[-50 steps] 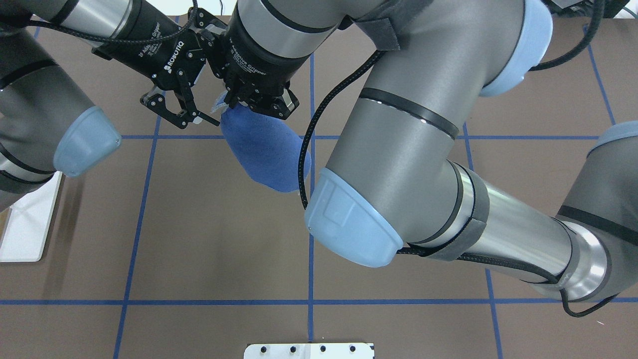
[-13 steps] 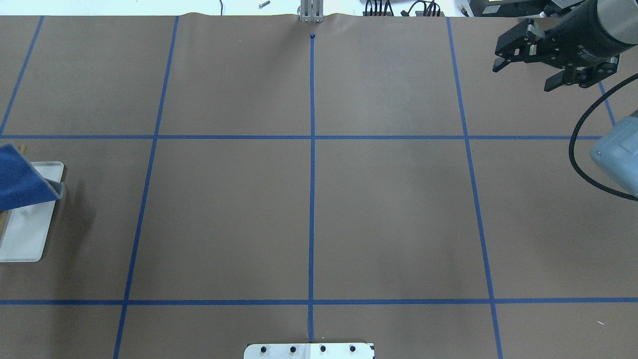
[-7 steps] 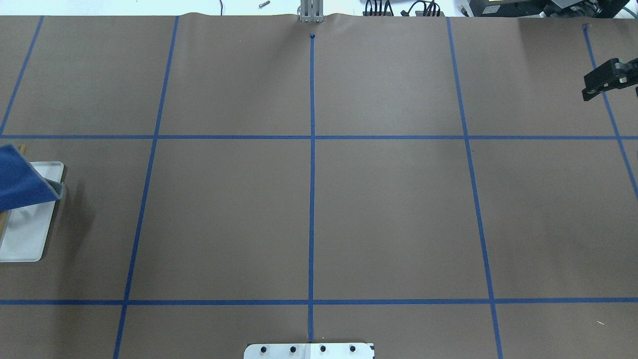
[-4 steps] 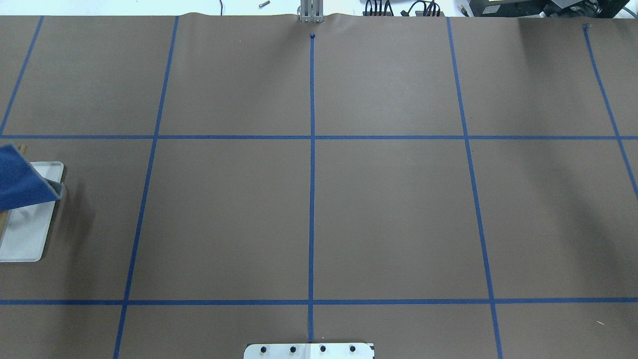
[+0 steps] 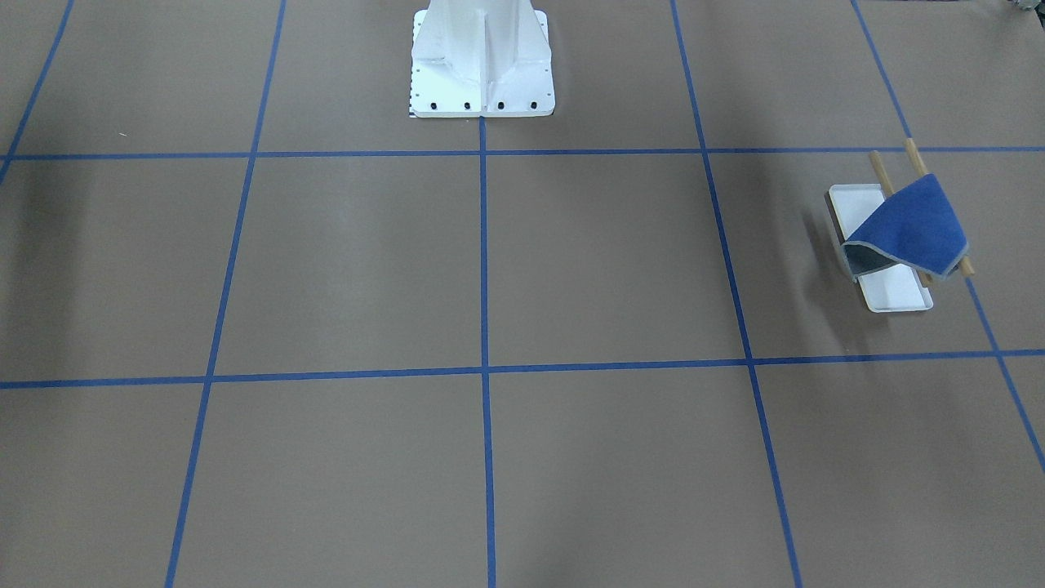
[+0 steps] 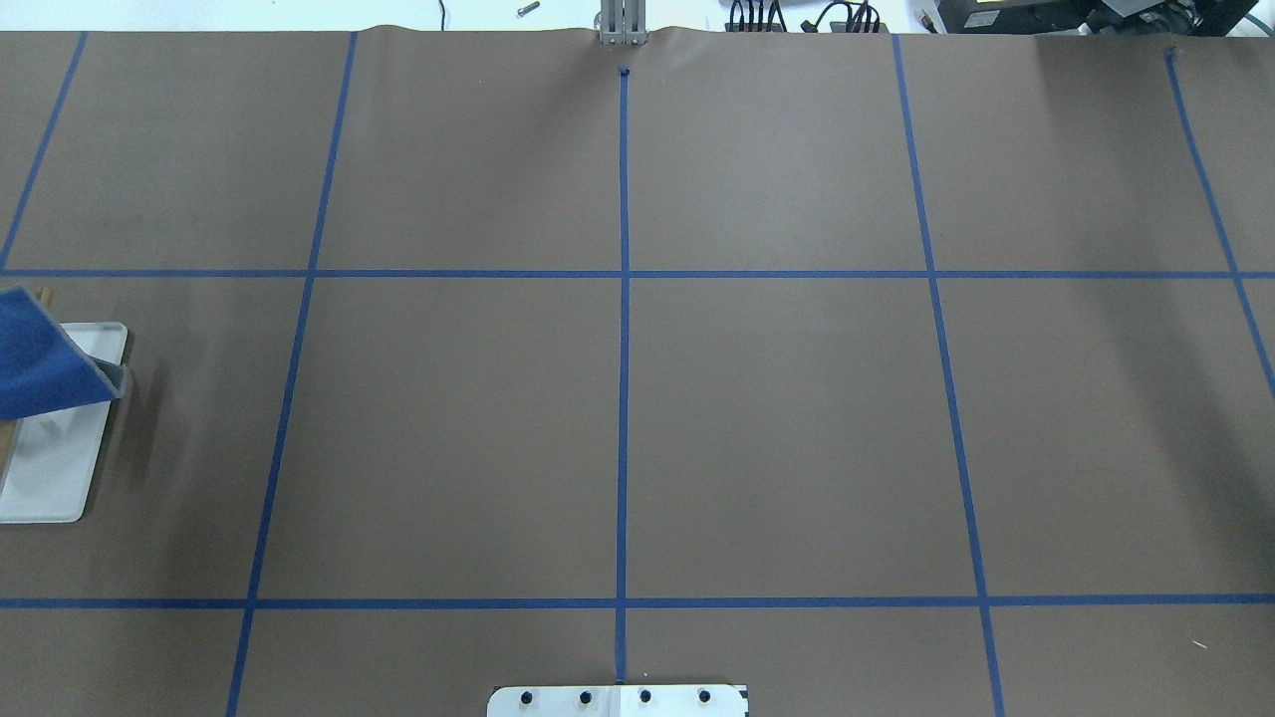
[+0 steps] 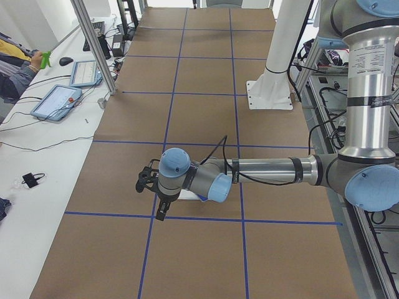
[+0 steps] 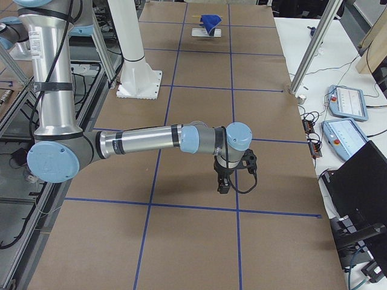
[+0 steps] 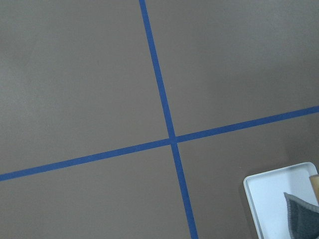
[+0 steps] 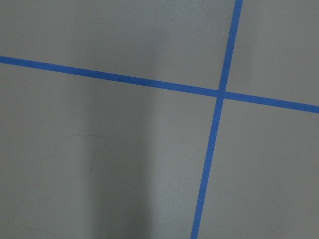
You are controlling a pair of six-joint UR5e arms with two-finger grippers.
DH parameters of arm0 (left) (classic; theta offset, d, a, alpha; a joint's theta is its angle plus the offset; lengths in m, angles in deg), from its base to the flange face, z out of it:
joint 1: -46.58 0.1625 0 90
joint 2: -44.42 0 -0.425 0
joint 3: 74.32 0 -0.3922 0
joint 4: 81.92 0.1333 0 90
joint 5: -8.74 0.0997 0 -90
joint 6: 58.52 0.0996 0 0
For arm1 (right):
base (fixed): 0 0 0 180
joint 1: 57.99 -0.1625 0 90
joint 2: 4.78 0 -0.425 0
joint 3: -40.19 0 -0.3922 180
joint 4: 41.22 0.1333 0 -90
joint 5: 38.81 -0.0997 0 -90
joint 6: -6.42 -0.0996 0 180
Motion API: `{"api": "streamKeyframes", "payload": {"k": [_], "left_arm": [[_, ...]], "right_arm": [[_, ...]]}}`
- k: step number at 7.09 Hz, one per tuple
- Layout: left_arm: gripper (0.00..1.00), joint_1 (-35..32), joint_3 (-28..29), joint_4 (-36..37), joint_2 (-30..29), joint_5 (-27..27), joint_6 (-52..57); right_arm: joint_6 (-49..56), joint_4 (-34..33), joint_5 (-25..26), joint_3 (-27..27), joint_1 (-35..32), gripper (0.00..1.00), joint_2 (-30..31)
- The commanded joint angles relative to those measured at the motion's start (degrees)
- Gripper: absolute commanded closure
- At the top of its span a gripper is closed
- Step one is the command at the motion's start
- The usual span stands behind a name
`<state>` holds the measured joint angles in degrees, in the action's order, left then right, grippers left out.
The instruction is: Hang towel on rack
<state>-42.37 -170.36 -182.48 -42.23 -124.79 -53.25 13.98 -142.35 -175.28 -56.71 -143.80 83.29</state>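
The towel (image 5: 906, 233) hangs over the rack (image 5: 894, 296), draped across both wooden rods (image 5: 878, 167) with its blue face up. One corner droops toward the tray base and shows the grey underside. The far ends of the rods stick out beyond the cloth. In the overhead view the towel (image 6: 40, 354) and rack (image 6: 55, 468) sit at the table's left edge, partly cut off by the frame. The left wrist view catches a corner of the tray with the grey cloth edge above it.

The left gripper (image 7: 161, 213) hangs over the table (image 5: 571, 269) just beside the rack, pointing down and clear of the towel. It shows only in the side view, and its jaws are apart. The right gripper (image 8: 222, 186) hangs over the table's opposite end, well apart from the rack, also pointing down. Its jaws are apart too.

A white pedestal (image 5: 482, 57) stands at the robot's side of the table. Blue tape lines (image 5: 483, 261) divide the brown surface into squares.
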Motion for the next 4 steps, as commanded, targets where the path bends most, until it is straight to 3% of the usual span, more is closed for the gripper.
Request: {"api": "streamKeyframes", "payload": {"k": [1,4], "left_arm": [[0.02,-1.48,-4.33,9.41,0.95,1.68,7.56],[0.02,-1.40,-3.89,8.20,2.70,1.43,7.57]], "right_arm": [[0.08,1.54,-0.37,0.13,-0.15,0.00,0.34],[-0.01,1.54,-0.37,-0.14,-0.15,0.00,0.78]]}}
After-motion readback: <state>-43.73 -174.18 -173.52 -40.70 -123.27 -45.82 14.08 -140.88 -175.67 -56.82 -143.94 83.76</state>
